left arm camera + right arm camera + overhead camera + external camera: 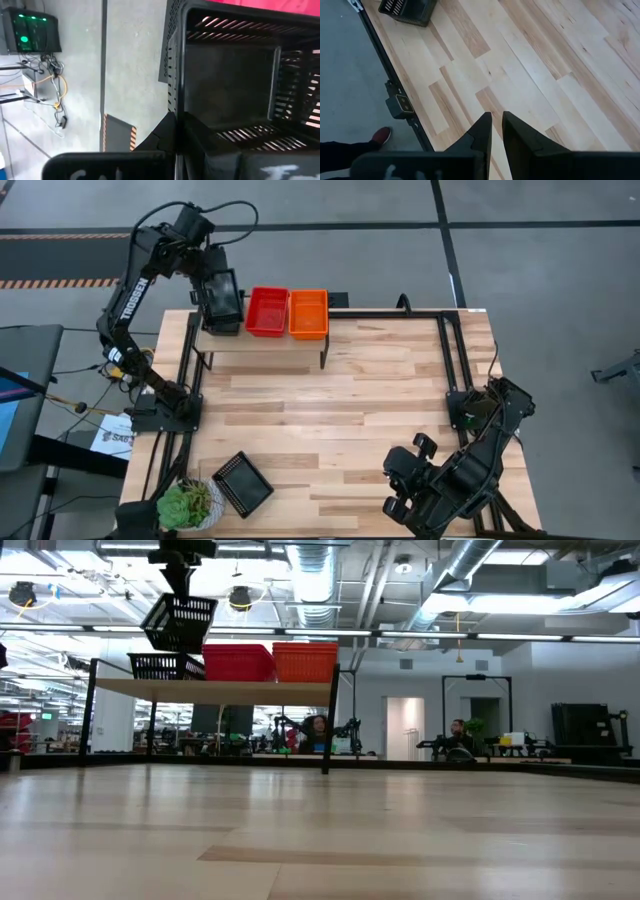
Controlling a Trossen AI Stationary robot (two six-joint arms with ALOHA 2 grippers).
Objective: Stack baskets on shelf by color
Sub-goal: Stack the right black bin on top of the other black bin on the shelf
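My left gripper (213, 288) hangs over the left end of the shelf (262, 345), shut on a black basket (180, 622) that is tilted in the air. Just under it, a second black basket (163, 666) rests by its base on the shelf plank (215, 687). Beside that one stand the red baskets (266, 311) and then the orange baskets (308, 313). A third black basket (243, 483) lies on the tabletop near the left near corner. My right gripper (496, 131) waits shut, high over the table's right near part. My left gripper holds the raised black basket by one side wall at its rim (176, 107). One finger (210, 142) is inside the basket and the other (159, 137) outside. The fingers come from above. The basket is lifted clear and tilted, hanging below them over the basket on the shelf.
A green potted plant (188, 505) sits at the left near corner, touching distance from the loose black basket (407, 10). Black frame rails (447, 355) run along the table's left and right sides. A person's red shoe (381, 135) shows on the floor past the near edge.
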